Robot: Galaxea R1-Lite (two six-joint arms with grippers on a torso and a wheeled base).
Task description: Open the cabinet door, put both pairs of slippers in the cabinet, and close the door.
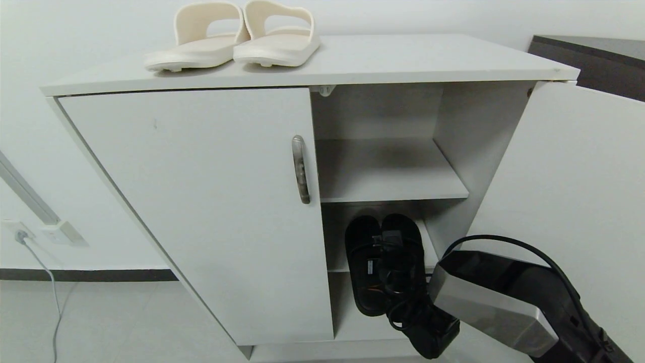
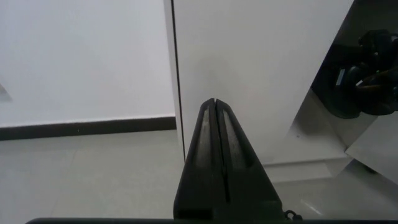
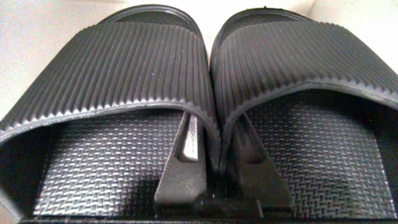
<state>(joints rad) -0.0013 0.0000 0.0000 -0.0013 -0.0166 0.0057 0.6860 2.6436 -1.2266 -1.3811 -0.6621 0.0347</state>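
Note:
A pair of black slippers [image 1: 385, 257] lies on the cabinet's lower shelf [image 1: 428, 249], heels jutting past its front edge. My right gripper [image 1: 418, 320] is shut on them; in the right wrist view its fingers [image 3: 186, 149] pinch the two inner walls of the black slippers [image 3: 149, 74] together. A pair of cream slippers [image 1: 234, 38] sits side by side on the cabinet top [image 1: 403, 58], toward its left. The right door [image 1: 569, 201] stands open; the left door [image 1: 201, 201] is closed. My left gripper [image 2: 214, 106] is shut and empty, low in front of the left door [image 2: 249, 62].
The middle shelf [image 1: 383, 171] is bare. A metal handle [image 1: 300, 169] is on the left door's edge. A wall outlet with a cable [image 1: 20, 234] sits low at left. A dark panel [image 1: 594, 60] stands behind the open door.

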